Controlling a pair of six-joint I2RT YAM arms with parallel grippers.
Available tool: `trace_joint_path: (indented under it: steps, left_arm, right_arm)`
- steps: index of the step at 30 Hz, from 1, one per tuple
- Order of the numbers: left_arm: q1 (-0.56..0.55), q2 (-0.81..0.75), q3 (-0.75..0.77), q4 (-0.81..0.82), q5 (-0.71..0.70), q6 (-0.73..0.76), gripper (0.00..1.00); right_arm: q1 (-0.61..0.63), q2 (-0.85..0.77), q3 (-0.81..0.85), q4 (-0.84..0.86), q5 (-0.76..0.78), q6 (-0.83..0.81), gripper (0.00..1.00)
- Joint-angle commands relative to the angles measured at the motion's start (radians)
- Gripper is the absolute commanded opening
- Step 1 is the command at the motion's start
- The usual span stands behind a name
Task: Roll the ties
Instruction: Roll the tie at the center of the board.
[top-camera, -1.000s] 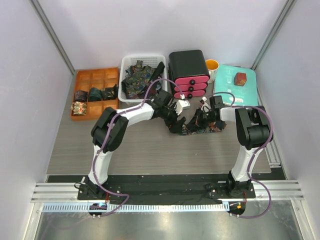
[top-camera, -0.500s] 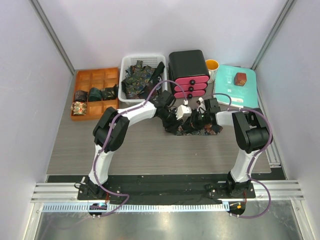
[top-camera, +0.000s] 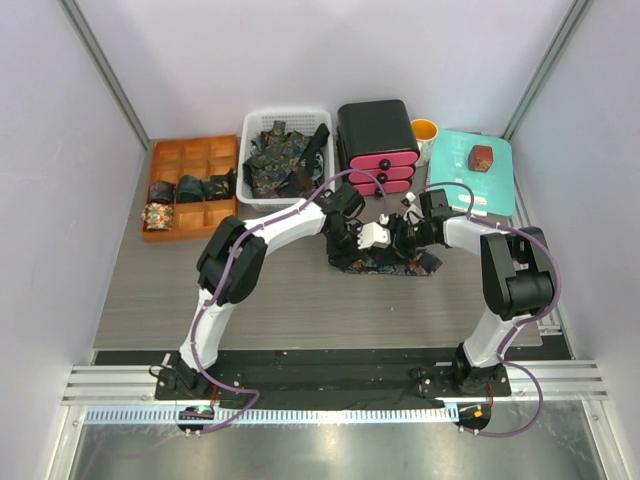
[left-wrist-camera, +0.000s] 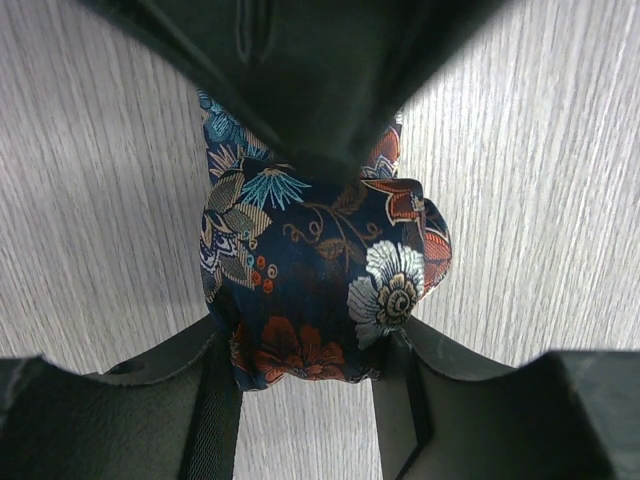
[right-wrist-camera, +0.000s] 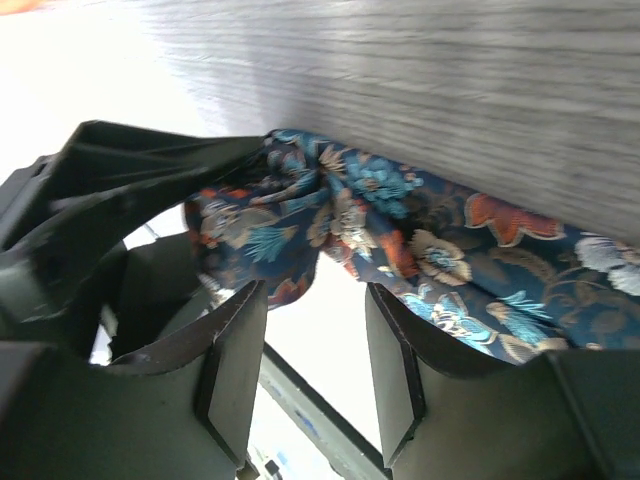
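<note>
Tie: dark floral fabric (left-wrist-camera: 315, 280) lying on the bench (top-camera: 200, 290) just in front of the black drawer unit (top-camera: 377, 130). One end is bunched into a loose wad and the rest trails flat toward the unit's right side.
Left gripper (left-wrist-camera: 310, 350): jaws clamped on the wad. The fabric fills the gap and touches both fingers.
Right gripper (right-wrist-camera: 315, 295): jaws apart with nothing between them, tips just beside the wad.
Change: a second ago the left jaws stood wide, left of the tie, while the right jaws were shut on it. The grip has now passed from right to left, and the left gripper has stayed in front of the drawer unit, close to the right.
Meaning: probably a hand-over partway through winding. The left pins the turns already made, freeing the right to take the tail for another wrap.
Progress: a few rolled ties (top-camera: 185, 188) sit in the orange tray (top-camera: 190, 155), well left of the drawer unit. Loose ties (top-camera: 280, 150) fill the white basket (top-camera: 246, 150) just left of it, so much of the task appears to remain.
Risk: the wad looks slack and may unwind if the left hold eases.
</note>
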Motion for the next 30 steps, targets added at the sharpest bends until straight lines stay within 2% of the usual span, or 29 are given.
trace_joint_path:
  steps: [1,6,11,13,14,16,17,19,23,24,26,27,30]
  left_arm:
    - [-0.012,0.087,0.030,-0.098,-0.062,0.014,0.32]
    - [-0.010,0.104,0.056,-0.101,-0.061,-0.002,0.34]
    - [-0.012,0.101,0.050,-0.101,-0.059,0.001,0.37]
    - [-0.010,0.096,0.044,-0.095,-0.061,-0.001,0.40]
    - [-0.010,0.093,0.041,-0.095,-0.059,-0.003,0.40]
    - [-0.006,0.084,0.038,-0.092,-0.059,-0.009,0.44]
    - [-0.003,0.079,0.039,-0.094,-0.039,-0.009,0.45]
    - [0.011,0.065,0.041,-0.092,-0.019,-0.022,0.48]
    - [0.045,0.013,0.024,-0.066,0.060,-0.036,0.62]
    - [0.060,-0.003,0.018,-0.061,0.118,-0.033,0.69]
    - [0.074,-0.045,-0.008,-0.020,0.159,-0.042,0.75]
    - [0.088,-0.059,-0.018,-0.005,0.204,-0.044,0.82]
    - [0.109,-0.106,-0.070,0.096,0.243,-0.079,0.89]
  right_arm:
    - [0.005,-0.049,-0.016,0.043,-0.047,0.047,0.50]
    - [0.037,-0.035,-0.063,0.207,-0.058,0.173,0.55]
    - [0.060,0.027,-0.064,0.258,-0.041,0.179,0.56]
    - [0.060,0.037,-0.068,0.264,-0.035,0.168,0.49]
    - [0.059,0.041,-0.070,0.264,-0.035,0.167,0.34]
    - [0.052,0.047,-0.085,0.261,-0.029,0.158,0.21]
    - [0.045,0.050,-0.088,0.252,-0.024,0.147,0.10]
    - [0.031,0.058,-0.090,0.209,0.003,0.113,0.01]
    - [-0.001,0.067,-0.087,0.149,0.053,0.044,0.01]
    - [-0.006,0.070,-0.087,0.134,0.059,0.035,0.01]
    - [-0.013,0.084,-0.085,0.122,0.073,0.012,0.01]
    - [-0.018,0.089,-0.082,0.117,0.079,0.004,0.01]
    - [-0.023,0.115,-0.076,0.102,0.092,-0.023,0.01]
